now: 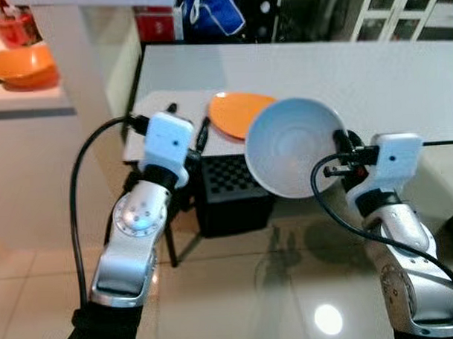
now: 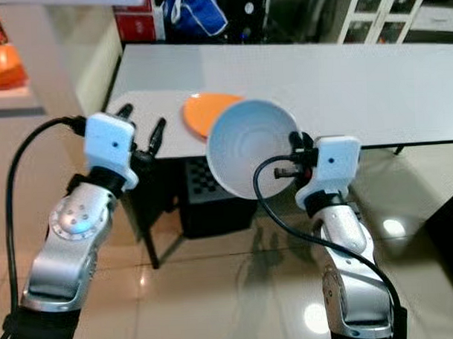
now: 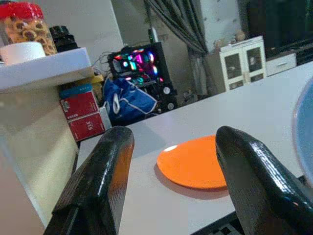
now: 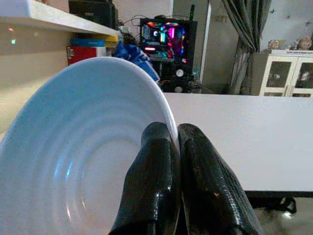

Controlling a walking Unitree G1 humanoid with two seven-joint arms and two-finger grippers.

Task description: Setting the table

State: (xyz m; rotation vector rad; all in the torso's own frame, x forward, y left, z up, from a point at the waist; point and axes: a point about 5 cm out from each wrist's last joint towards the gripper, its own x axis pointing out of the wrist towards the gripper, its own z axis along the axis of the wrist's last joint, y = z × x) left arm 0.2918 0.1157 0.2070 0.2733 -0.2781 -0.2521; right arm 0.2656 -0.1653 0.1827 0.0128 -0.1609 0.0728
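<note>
While the right gripper [image 4: 173,147] pinches the rim of a white bowl [image 1: 293,146], the bowl hangs tilted in the air at the near edge of the white table [image 1: 402,81].

Its two fingers are pressed together on the rim, one on each side. The left gripper [image 3: 168,161] is spread and holds nothing, just short of the table's corner. An orange plate [image 1: 236,112] lies flat on the table, partly behind the bowl.

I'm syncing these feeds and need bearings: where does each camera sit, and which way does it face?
Head eyes: look down past both arms at the white table, with the left gripper and the right gripper.
Left wrist: looks between open jaws at the orange plate.
Right wrist: looks along jaws shut on the white bowl rim.
Shared: table, bowl.
</note>
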